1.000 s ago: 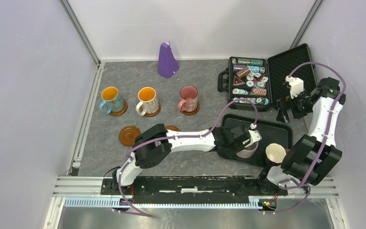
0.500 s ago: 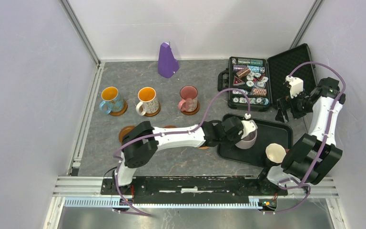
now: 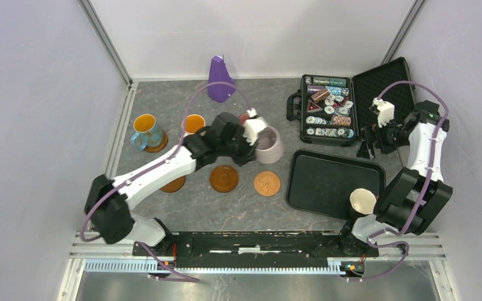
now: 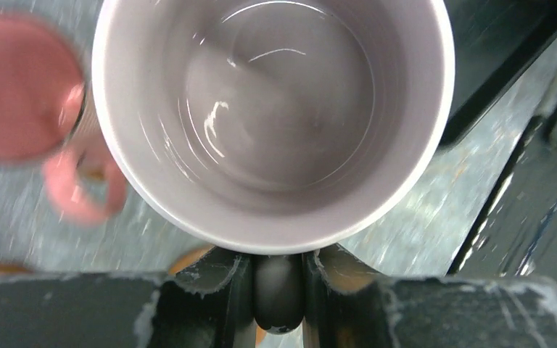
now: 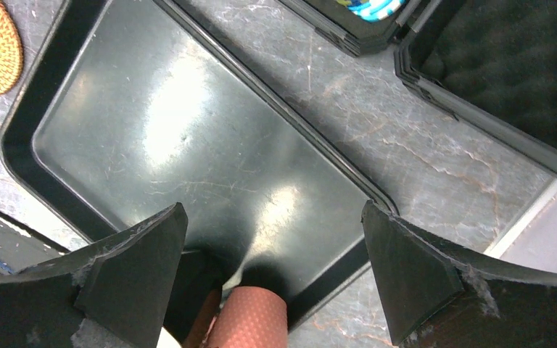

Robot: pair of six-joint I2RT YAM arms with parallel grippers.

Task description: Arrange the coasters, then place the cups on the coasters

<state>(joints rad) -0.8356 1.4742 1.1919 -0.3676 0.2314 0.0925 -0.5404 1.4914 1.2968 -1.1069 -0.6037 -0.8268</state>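
Jaws of the left gripper (image 4: pixel 278 284) clamp the handle of the lilac cup (image 4: pixel 268 109) near the pink cup (image 4: pixel 14 87); right gripper (image 5: pixel 275 261) gapes above the tray (image 5: pixel 188 145).

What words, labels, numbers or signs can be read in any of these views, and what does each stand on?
No text can be read in any view.
Poker chips in the open case: face markings too small to read.
Blue mug: side print too small to read.
Lilac mug: inside plain, no print visible.
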